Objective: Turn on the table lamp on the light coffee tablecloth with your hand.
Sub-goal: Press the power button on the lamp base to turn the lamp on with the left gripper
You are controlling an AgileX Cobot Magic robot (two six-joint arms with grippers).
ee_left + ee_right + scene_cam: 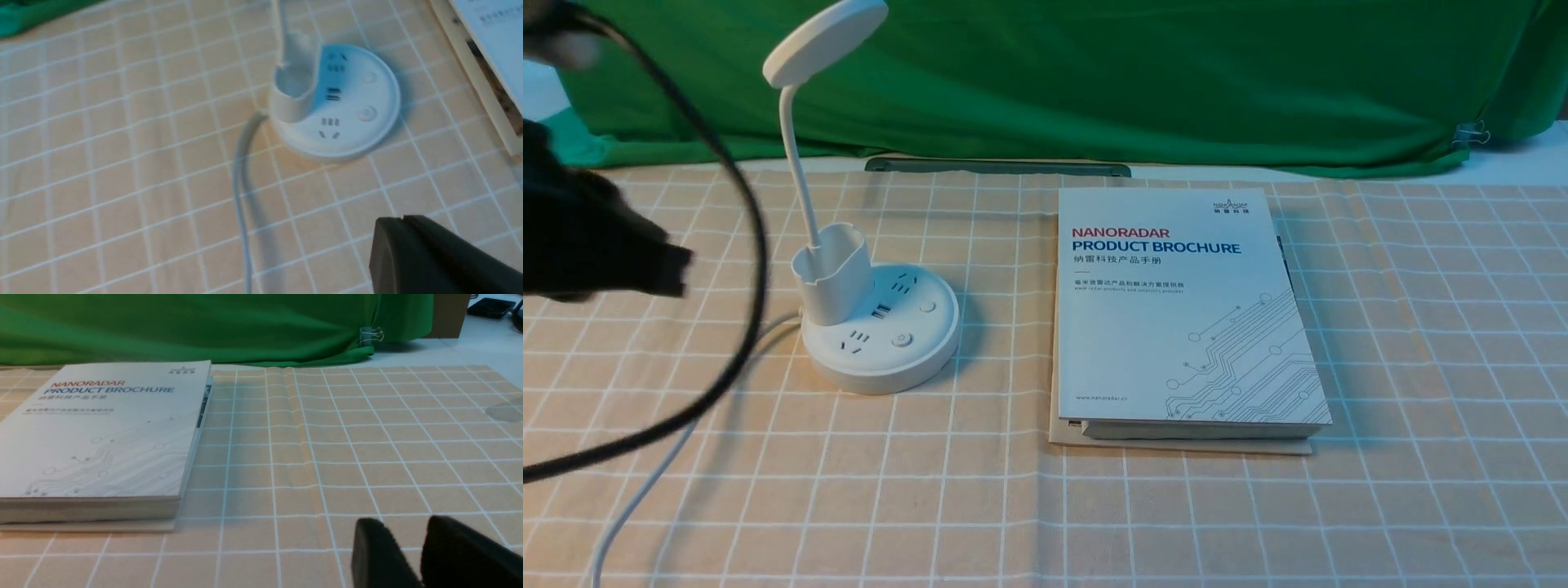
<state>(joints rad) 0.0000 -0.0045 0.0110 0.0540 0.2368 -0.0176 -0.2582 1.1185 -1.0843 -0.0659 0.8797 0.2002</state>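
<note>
A looping black cable hangs nearest the camera at left, beside the left arm, its fingers together. Next, the white table lamp stands upright on the light coffee tablecloth; then stacked brochures. The right fingers are slightly apart.

Far side: green cloth, hung in folds across nearly the full width; lower edge gathered at the far right by a binder clip. White surface visible beneath and beyond it, at far left and far right. Brown box-like object at far right, beside the cloth; black flat item farther right on the white surface. Soft shadows fall on the near side of the room's tabletop. Walls, floor: hidden or out of frame.
</note>
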